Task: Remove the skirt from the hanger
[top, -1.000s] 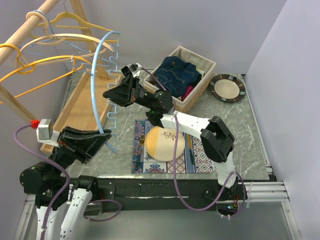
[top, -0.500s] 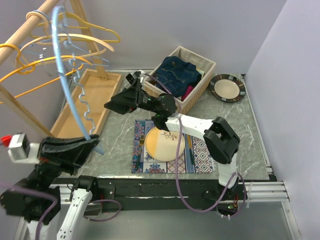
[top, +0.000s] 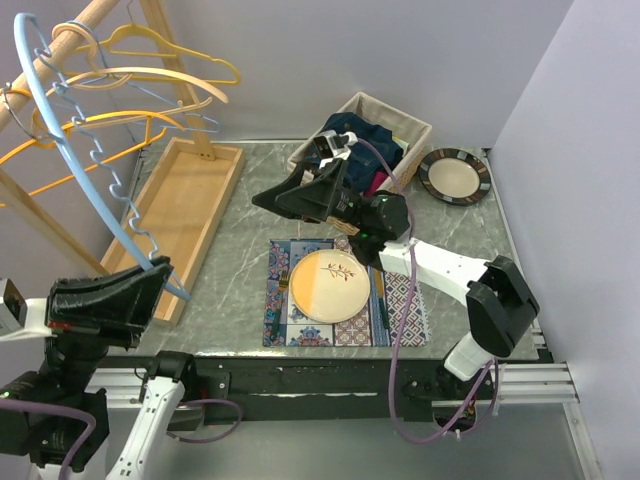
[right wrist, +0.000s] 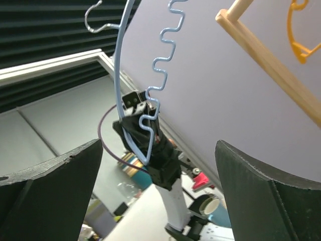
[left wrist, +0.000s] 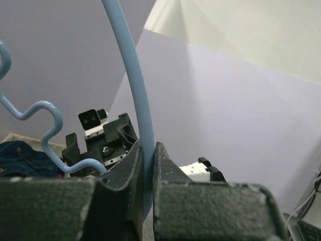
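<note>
The light blue hanger (top: pixel 60 125) is bare and tilts up to the left, its hook reaching the wooden rail (top: pixel 70 30). My left gripper (top: pixel 158 270) is shut on its lower end; the left wrist view shows the blue bar (left wrist: pixel 135 85) pinched between the jaws of that gripper (left wrist: pixel 145 155). The denim skirt (top: pixel 365 140) lies in the wicker basket (top: pixel 415 130), partly hidden by my right arm. My right gripper (top: pixel 272 195) hangs open and empty in front of the basket. In the right wrist view its jaws stand wide (right wrist: pixel 158 145), with the hanger (right wrist: pixel 119 75) far off.
Yellow and cream hangers (top: pixel 150 75) hang from the rail at the back left. A wooden tray (top: pixel 180 215) lies below it. A yellow plate (top: pixel 328 285) sits on a patterned placemat, and a dark-rimmed plate (top: pixel 455 175) lies at the back right.
My left arm has swung the hanger up and left to the rail. My right gripper has opened and drawn back right, toward the basket.
</note>
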You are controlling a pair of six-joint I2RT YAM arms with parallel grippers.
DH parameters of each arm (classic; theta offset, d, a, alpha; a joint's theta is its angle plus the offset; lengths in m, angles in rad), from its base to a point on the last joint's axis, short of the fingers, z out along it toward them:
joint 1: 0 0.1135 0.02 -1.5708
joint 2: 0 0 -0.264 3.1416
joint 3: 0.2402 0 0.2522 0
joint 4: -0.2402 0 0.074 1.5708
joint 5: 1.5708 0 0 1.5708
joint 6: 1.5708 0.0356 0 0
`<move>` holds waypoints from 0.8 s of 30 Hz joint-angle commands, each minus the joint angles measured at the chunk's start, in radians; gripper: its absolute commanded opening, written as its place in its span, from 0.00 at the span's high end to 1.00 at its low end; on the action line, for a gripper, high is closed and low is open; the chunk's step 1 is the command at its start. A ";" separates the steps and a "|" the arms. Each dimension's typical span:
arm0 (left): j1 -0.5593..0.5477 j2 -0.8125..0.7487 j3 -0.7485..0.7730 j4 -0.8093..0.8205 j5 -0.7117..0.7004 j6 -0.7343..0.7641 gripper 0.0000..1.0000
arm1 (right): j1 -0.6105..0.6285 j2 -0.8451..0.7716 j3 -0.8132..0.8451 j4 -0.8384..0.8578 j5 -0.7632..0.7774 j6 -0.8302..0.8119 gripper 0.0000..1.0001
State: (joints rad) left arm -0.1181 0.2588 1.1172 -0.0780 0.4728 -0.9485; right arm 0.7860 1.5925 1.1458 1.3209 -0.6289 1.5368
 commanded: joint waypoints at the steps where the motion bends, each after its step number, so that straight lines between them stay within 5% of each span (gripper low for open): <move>1: 0.005 0.042 0.032 0.001 -0.103 -0.041 0.99 | -0.011 -0.069 -0.023 -0.018 0.000 -0.128 0.00; 10: 0.015 0.043 -0.019 -0.078 -0.034 -0.108 0.99 | -0.010 -0.124 -0.028 -0.161 0.018 -0.280 0.00; 16: 0.017 0.063 0.038 -0.303 -0.175 -0.093 0.99 | -0.011 -0.097 -0.014 -0.101 0.001 -0.233 0.00; 24: 0.020 0.083 0.067 -0.404 -0.307 -0.098 0.99 | -0.011 -0.155 -0.041 -0.167 0.000 -0.302 0.00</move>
State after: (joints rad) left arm -0.1051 0.3187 1.1320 -0.4118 0.2775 -1.0508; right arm 0.7799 1.5021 1.1091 1.1576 -0.6216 1.2869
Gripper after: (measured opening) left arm 0.089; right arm 0.997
